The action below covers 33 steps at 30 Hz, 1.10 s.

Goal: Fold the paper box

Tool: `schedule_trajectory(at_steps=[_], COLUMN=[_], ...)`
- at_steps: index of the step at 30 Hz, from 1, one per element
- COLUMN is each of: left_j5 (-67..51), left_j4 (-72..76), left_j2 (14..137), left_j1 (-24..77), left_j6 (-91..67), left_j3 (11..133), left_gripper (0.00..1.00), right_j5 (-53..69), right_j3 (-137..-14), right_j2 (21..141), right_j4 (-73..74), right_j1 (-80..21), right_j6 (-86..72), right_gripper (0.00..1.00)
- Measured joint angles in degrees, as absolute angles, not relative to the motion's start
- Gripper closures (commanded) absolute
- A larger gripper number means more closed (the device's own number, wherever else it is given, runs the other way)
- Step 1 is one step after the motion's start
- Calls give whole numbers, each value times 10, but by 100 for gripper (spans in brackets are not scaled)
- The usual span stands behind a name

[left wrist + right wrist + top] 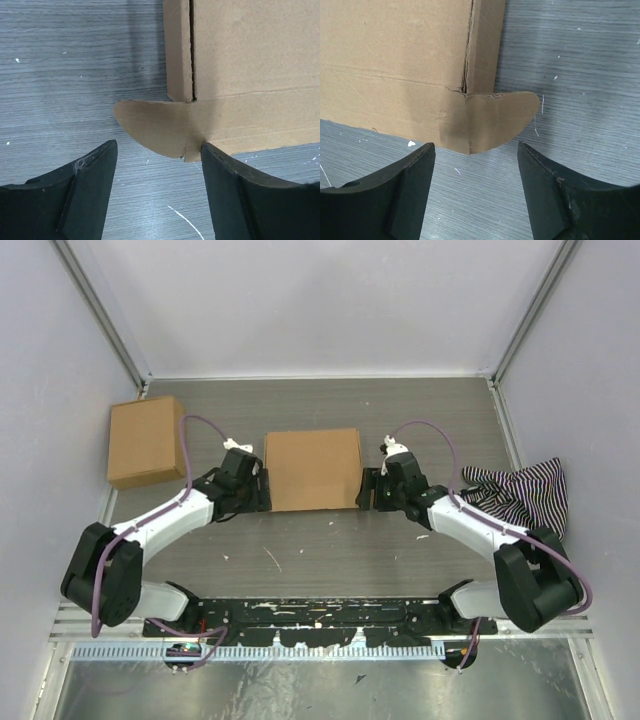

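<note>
The paper box lies in the middle of the table as a brown rectangle with its lid down and its side walls upright. My left gripper stands open at its near left corner, my right gripper open at its near right corner. In the left wrist view the box shows a rounded tab sticking out above the table, just ahead of my left gripper. The right wrist view shows the box with a matching rounded tab in front of my right gripper. Nothing is between either pair of fingers.
A second, ready-made brown cardboard box sits at the far left of the table. A striped cloth lies crumpled at the right edge, behind my right arm. Grey walls enclose the table on three sides.
</note>
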<state>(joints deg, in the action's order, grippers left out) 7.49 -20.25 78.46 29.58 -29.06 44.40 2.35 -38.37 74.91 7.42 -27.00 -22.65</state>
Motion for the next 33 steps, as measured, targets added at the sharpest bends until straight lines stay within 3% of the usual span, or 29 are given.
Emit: schedule_trajectory(at_steps=[8, 16, 33], left_j5=[62, 70, 55], left_j4=[-198, -197, -168], left_j2=[795, 783, 813], left_j1=[301, 304, 304], left_j6=[-290, -283, -266], left_j3=[446, 450, 467], left_gripper=[28, 26, 28], right_j5=[42, 41, 43], right_j3=[-384, -384, -402], right_j2=[765, 745, 790], right_j4=[67, 64, 43], right_j1=[-274, -277, -302], right_j6=[-226, -223, -208], right_gripper=[32, 22, 20])
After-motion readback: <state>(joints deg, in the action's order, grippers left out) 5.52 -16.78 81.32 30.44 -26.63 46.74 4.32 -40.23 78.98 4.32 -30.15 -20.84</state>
